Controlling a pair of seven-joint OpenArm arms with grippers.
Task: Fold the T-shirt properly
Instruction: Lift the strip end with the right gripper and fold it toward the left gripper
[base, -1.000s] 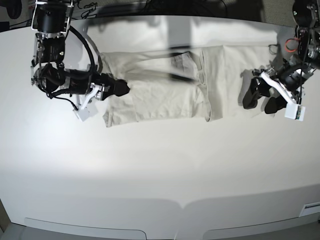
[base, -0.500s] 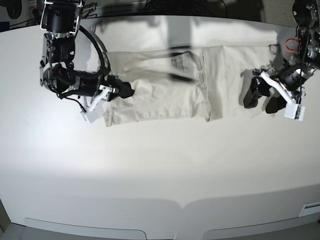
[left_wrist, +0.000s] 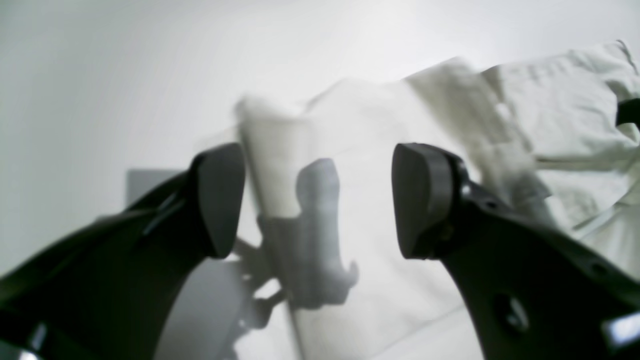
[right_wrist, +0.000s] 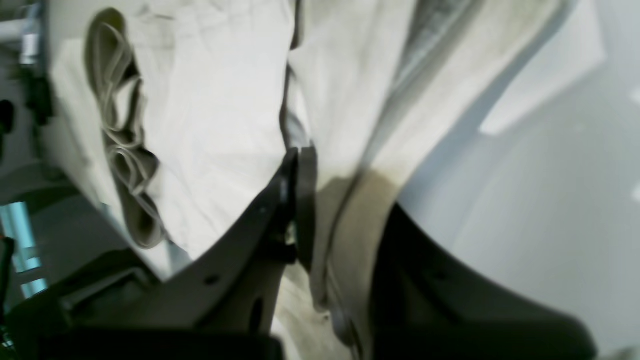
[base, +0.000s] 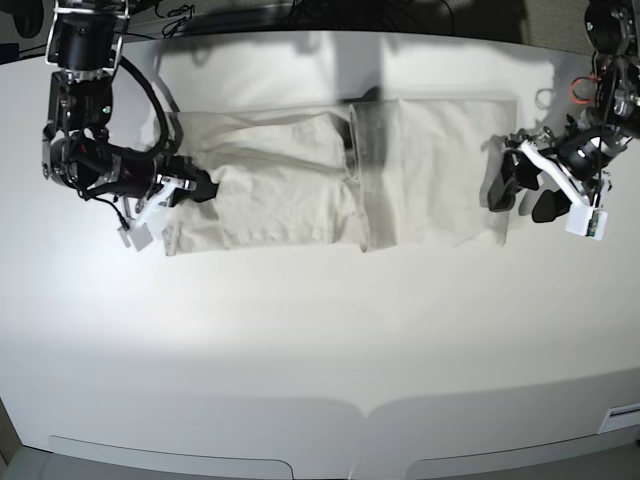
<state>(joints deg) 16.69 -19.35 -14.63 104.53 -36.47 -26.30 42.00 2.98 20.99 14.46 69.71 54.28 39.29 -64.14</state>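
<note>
The plain pale grey-beige short-sleeved cotton T-shirt (base: 330, 190) is lying stretched sideways as a long band across the far half of the white counter (base: 320, 340), with a doubled-over ridge of cloth near its middle and its far end reaching toward the left arm. The step in hand looks like dragging or tensioning the shirt flat before a crosswise fold. To do it well, the pulling arm should be keeping the held edge low and moving straight along the band so the middle ridge is not bunching further, while the other arm should be pinning or picking up the opposite end at matching height so both layers are travelling together. One risk is the grip taking only the top layer and skewing the hem. The right end effector (base: 205, 188) is sitting at the shirt's end on the base view's left; in the right wrist view its black fingers (right_wrist: 295, 200) are nearly closed, pinching a folded edge of cloth between them. The left end effector (base: 522, 190) is hanging just off the shirt's other end with its pads (left_wrist: 422, 200) spread wide, holding nothing, with cloth visible behind the gap; contact with the cloth cannot be told.
</note>
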